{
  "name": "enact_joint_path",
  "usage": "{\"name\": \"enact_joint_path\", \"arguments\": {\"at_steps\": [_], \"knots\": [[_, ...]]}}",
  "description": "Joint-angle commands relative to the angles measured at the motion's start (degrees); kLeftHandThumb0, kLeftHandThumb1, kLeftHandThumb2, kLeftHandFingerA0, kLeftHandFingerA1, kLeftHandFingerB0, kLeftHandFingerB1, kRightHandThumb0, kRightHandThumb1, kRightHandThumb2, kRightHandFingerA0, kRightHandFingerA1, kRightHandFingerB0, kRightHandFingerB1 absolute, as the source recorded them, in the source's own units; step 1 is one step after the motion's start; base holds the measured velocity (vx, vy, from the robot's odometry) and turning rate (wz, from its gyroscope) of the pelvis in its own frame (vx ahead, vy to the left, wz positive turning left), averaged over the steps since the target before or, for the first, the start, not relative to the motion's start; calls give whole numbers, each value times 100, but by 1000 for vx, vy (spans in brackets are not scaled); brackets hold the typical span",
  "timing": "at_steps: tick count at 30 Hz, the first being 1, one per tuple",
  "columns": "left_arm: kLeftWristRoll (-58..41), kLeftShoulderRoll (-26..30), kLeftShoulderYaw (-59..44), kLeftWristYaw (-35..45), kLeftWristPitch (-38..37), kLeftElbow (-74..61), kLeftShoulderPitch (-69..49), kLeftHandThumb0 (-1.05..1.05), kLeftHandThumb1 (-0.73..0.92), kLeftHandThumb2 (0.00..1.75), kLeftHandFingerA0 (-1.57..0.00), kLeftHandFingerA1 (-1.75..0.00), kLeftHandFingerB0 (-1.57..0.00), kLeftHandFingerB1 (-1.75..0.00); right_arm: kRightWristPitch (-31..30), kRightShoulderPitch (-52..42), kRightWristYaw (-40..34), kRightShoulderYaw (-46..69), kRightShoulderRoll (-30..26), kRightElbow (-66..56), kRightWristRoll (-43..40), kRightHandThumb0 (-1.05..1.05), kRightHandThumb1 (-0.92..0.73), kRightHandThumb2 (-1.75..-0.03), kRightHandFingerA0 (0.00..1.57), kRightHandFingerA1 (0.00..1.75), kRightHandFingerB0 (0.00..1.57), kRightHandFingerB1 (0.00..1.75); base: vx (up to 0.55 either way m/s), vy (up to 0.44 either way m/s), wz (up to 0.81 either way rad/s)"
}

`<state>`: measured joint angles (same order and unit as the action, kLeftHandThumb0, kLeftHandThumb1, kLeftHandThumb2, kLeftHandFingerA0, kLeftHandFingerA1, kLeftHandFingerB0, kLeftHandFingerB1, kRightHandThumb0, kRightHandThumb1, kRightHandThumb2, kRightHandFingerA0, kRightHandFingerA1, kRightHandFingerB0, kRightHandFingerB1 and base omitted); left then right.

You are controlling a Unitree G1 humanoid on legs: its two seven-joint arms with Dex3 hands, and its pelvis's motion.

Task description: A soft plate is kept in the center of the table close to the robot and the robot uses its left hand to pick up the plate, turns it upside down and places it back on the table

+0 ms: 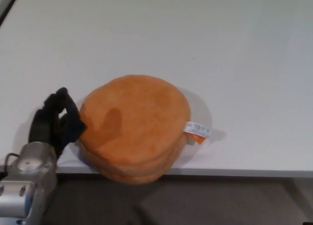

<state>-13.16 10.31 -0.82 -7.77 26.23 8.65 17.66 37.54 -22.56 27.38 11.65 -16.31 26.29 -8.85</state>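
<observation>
1. Soft plate (pixel 134 124): round orange cushion lying flat, broad face up, just right of the left hand (pixel 54 121), overhanging the near edge of the bench (pixel 156 34).
2. Label (pixel 196 132): white-orange tag on the plate's far-right rim; writing unreadable.
3. Left hand: black fingers curled against the plate's left rim; whether they grip it cannot be told.

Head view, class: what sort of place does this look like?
Probably a lab or test bench: a bare white table, one orange plush plate with a sewn tag, and a robot's left hand beside it.
</observation>
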Motion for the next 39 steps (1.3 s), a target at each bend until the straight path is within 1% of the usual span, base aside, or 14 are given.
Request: {"name": "enact_joint_path", "arguments": {"at_steps": [1,8,12,13,14,15,19,20,25,32,34,35,36,39], "knots": [[1193,556,406,-252,-157,-102,-101,-86,89,67,-9,-28,-9,-23,190,-19,72,27,-121,58,-44,-69,-69,-105,54,60,34,50,0,0,0],[1506,638,617,-338,-245,-187,-133,-99,75,113,0,-40,-17,-27,178,9,186,22,-106,105,-160,-70,-70,-105,57,61,34,50,0,0,0],[1666,640,658,-352,-295,-185,-135,-94,89,68,-14,-32,-12,-23,129,28,264,11,-113,80,-211,-69,-70,-105,56,61,33,50,0,0,0],[1637,599,620,-332,-296,-212,-157,-92,71,113,-3,-42,-14,-28,134,32,167,11,-126,75,-92,-68,-70,-105,57,61,34,51,0,0,0],[1659,589,605,-318,-313,-236,-182,-88,68,110,-3,-42,-11,-27,138,28,167,8,-131,68,-73,-68,-87,-66,64,47,40,35,0,0,0],[1698,586,608,-328,-362,-258,-216,-96,74,115,-2,-42,-16,-25,145,34,164,9,-131,66,-71,-68,-70,-105,57,61,34,51,0,0,0],[1829,555,551,-372,-802,-641,-696,-82,69,110,-3,-44,-7,-28,191,96,241,31,-131,125,-170,-69,-71,-105,58,61,34,50,0,0,0],[1835,561,519,-333,-1014,-757,-872,-89,92,69,-10,-32,-9,-24,197,107,234,36,-131,143,-159,-69,-71,-105,58,61,34,50,0,0,0],[2019,736,543,-189,-1807,-1256,-1691,-97,80,119,-2,-41,-15,-20,155,49,253,72,-98,94,-232,-68,-70,-105,59,62,35,51,0,0,0],[1658,760,300,195,-2983,-1920,-2949,-91,92,73,-11,-32,-7,-22,149,1,201,73,-110,122,-145,-68,-70,-105,56,61,34,50,0,0,0],[1523,729,255,320,-3132,-2085,-3224,-85,71,115,-2,-43,-4,-26,161,-45,179,77,-109,89,-124,-69,-87,-66,63,47,41,34,0,0,0],[1429,720,224,417,-3386,-2189,-3488,-97,92,72,-12,-35,-11,-23,187,-14,219,84,-108,138,-166,-68,-70,-105,55,60,34,50,0,0,0],[1374,708,203,481,-3602,-2250,-3704,-88,70,115,-4,-46,-2,-28,230,-12,218,93,-113,172,-161,-68,-70,-105,55,60,34,50,0,0,0],[1290,682,148,576,-3884,-2375,-4068,-90,72,115,-5,-47,0,-26,201,-19,191,108,-121,163,-151,-69,-71,-105,56,60,34,50,0,0,0]]}}
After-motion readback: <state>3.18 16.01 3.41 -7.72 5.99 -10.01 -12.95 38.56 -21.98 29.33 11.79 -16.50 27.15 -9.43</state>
